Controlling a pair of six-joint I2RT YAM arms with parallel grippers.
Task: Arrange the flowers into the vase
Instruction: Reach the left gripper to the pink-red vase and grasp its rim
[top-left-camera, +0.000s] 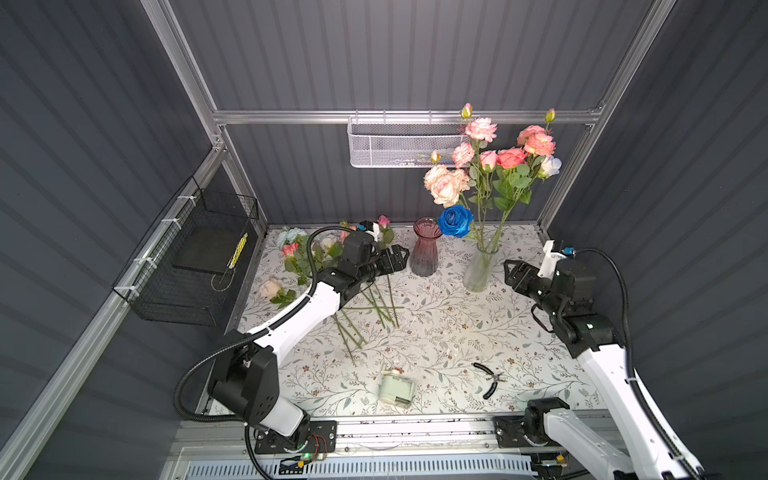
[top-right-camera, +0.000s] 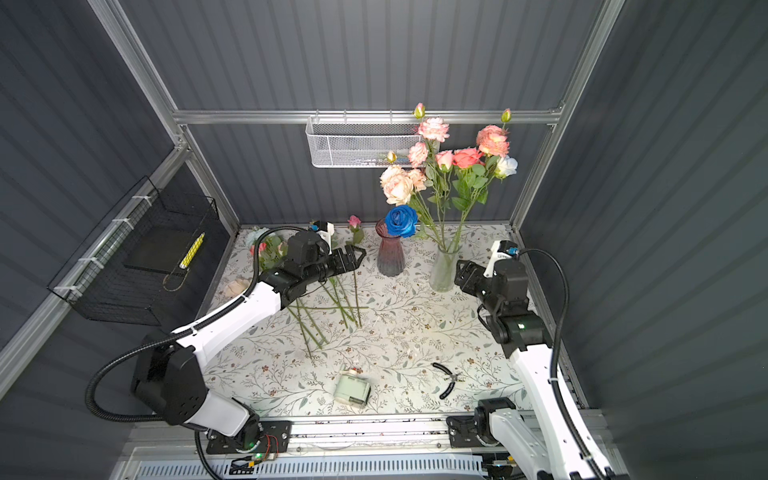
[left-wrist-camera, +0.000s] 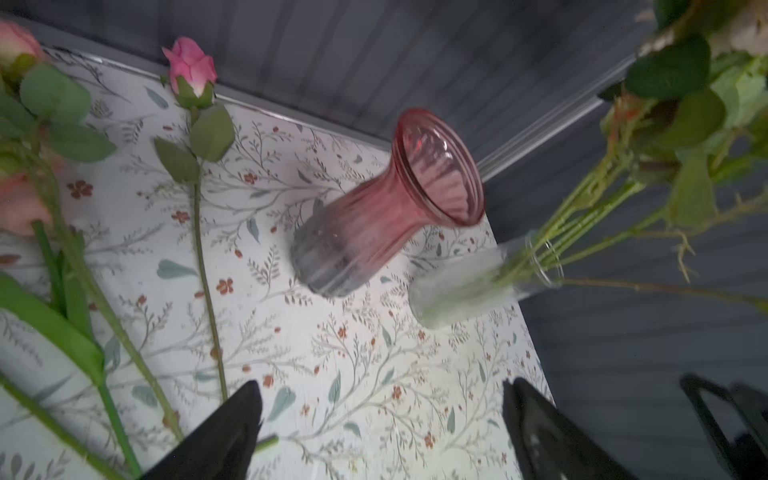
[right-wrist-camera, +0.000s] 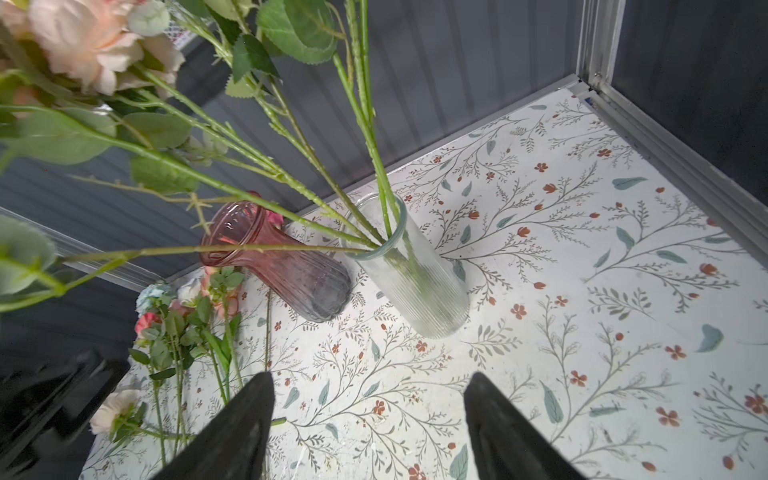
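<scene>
The left gripper (top-left-camera: 403, 257) has its fingers (left-wrist-camera: 224, 432) spread wide with nothing between them. It hovers over the table (top-left-camera: 449, 332), just left of the pink vase (top-left-camera: 424, 249). The right gripper (top-left-camera: 508, 272) is released too, its fingers (right-wrist-camera: 507, 432) apart and grasping nothing, just right of the clear vase (top-left-camera: 480, 266). Most flowers (top-left-camera: 490, 166) stand in the clear vase at the far right, their stems fanning out. A blue rose (top-left-camera: 456, 220) sits low on the bunch's left, near the pink vase's mouth. The loose flowers (top-left-camera: 297, 259) lie on the table at the far left, partly under the left arm, stems pointing near. Pliers (top-left-camera: 490, 380) and a small pale box (top-left-camera: 397, 388) lie near the front edge.
</scene>
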